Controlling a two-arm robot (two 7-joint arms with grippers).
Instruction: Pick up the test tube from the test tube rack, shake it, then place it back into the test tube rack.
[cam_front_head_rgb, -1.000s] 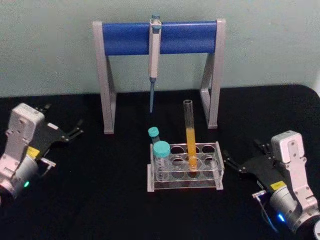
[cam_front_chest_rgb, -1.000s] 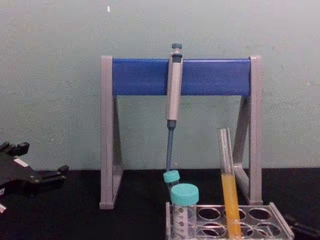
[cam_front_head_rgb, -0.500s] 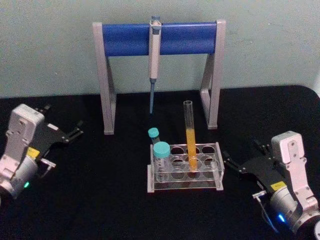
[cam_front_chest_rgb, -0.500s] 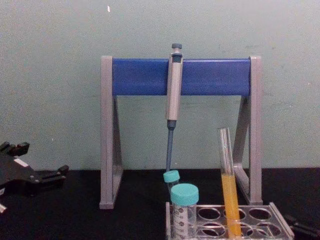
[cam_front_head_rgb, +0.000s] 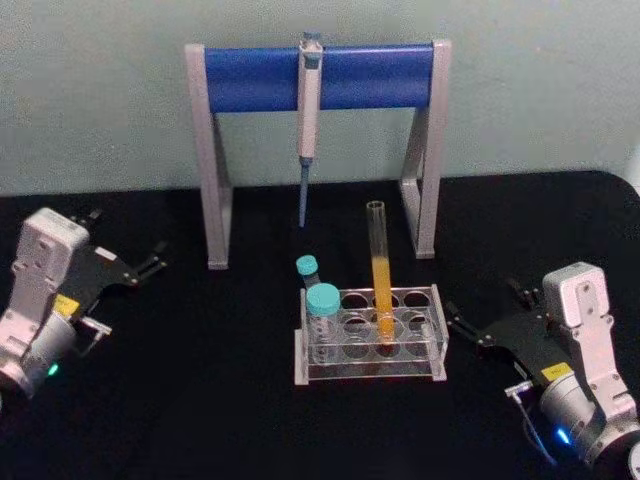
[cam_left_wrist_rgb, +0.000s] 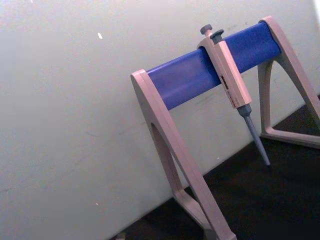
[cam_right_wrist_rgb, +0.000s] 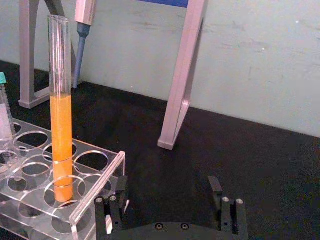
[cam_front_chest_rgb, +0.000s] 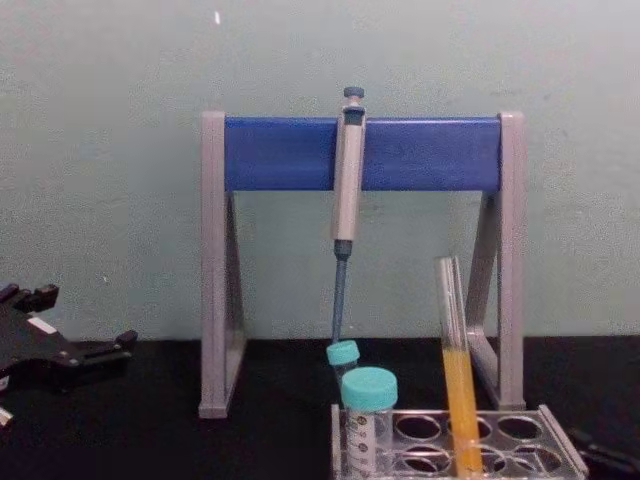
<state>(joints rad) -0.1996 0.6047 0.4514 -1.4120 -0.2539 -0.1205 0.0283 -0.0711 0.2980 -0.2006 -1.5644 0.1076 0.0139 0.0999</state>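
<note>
Head view: the test tube rack sits on the black counter, in front of the pipette stand. The test tube stands upright in a middle hole of the rack, orange-yellow liquid filling its lower half. Two teal-capped tubes occupy the rack's left end. A pipette hangs from the stand's blue bar behind the rack. The left gripper rests well to the left of the rack, jaws apart and holding nothing. The right gripper sits just right of the rack, jaws apart, clear of the test tube.

Left wrist view: the pipette stand and the pipette on it show against the pale wall.

Right wrist view: the test tube stands in the rack; the right gripper, jaws wide apart, is beside the rack's end and not touching it.

Chest view: the test tube rises from the rack, right of the teal-capped tubes. The left gripper hangs far left of the rack, jaws apart
</note>
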